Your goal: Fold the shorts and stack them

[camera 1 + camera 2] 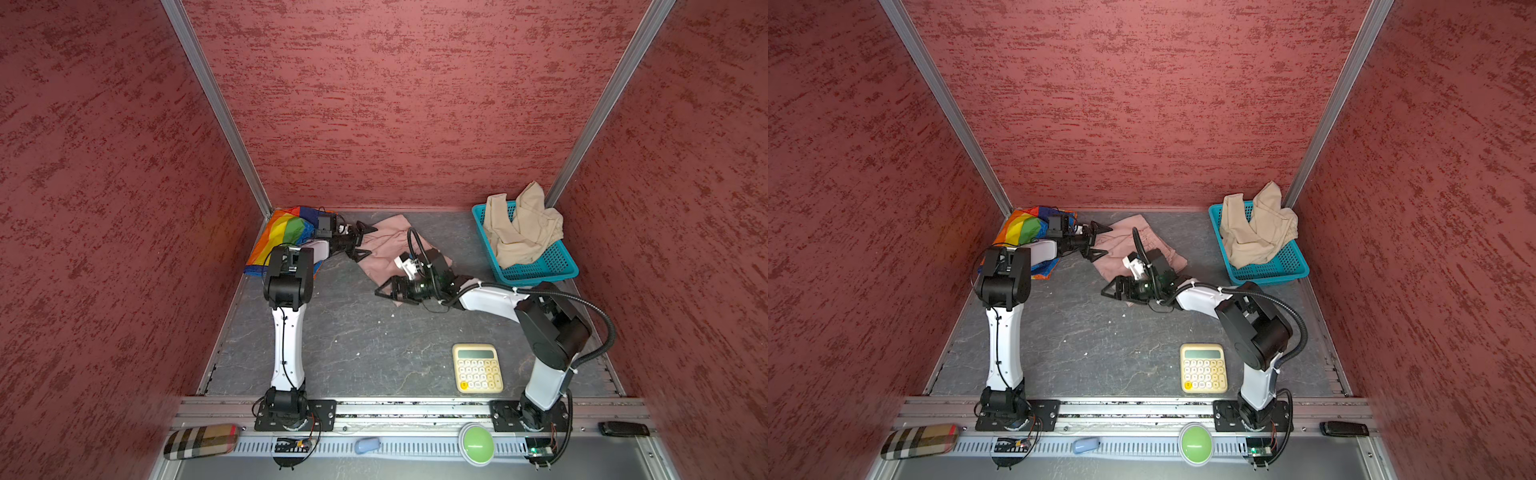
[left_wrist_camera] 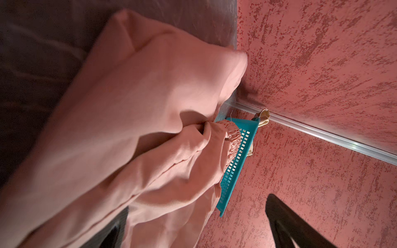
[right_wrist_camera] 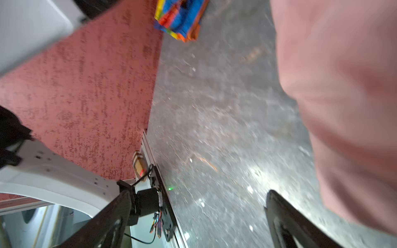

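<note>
Presently | step: likely folding pink shorts (image 1: 386, 245) | left gripper (image 1: 365, 240), right gripper (image 1: 384, 293): jaws spread | next: pinch an edge, fold over.

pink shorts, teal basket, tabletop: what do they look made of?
Pink shorts: soft woven cloth, matte. It creases, and the left wrist view shows a gathered elastic waist.
Teal basket: rigid moulded plastic with a slight sheen and a regular grid of holes.
Tabletop: dark grey with stone-like veining and a dull glare. It could be slate or printed laminate; I cannot tell which.
</note>
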{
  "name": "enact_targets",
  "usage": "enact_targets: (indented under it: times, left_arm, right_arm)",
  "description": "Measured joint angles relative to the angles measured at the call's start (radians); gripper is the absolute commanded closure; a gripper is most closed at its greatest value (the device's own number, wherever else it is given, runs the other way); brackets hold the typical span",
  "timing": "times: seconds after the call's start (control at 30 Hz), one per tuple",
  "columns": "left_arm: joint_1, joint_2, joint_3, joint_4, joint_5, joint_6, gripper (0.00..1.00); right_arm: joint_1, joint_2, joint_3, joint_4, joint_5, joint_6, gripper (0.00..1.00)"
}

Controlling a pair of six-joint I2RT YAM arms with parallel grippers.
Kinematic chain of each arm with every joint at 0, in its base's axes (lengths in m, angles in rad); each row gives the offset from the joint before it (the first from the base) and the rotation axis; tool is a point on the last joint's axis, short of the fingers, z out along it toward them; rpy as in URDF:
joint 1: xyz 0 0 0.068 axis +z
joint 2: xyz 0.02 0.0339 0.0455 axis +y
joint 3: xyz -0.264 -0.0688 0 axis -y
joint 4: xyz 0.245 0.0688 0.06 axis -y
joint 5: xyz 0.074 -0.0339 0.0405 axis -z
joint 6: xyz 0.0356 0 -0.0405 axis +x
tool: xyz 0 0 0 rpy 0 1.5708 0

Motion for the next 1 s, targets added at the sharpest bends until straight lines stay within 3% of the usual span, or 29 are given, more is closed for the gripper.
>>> enact_targets:
  times: [0.17,0.4,0.67,0.83,1.0]
  left_arm:
    - [-0.003,0.000,0.004,-0.004,-0.003,-0.001,0.01]
    - [-0.004,0.002,0.017,-0.025,-0.007,0.000,0.01]
    - [0.000,0.035,0.082,-0.077,0.004,0.010,0.01]
    - [0.003,0.090,0.203,-0.166,0.006,0.052,0.01]
    - [0.003,0.097,0.268,-0.248,-0.011,0.107,0.00]
  right_arm:
    - [-0.050,0.111,0.165,0.004,-0.011,-0.050,0.01]
    - [-0.112,0.277,0.151,-0.022,-0.026,-0.072,0.01]
    - [-0.112,0.187,-0.112,0.254,-0.050,-0.042,0.01]
    - [-0.112,0.109,-0.291,0.420,-0.046,0.026,0.01]
    - [-0.106,0.026,-0.340,0.340,-0.033,0.062,0.01]
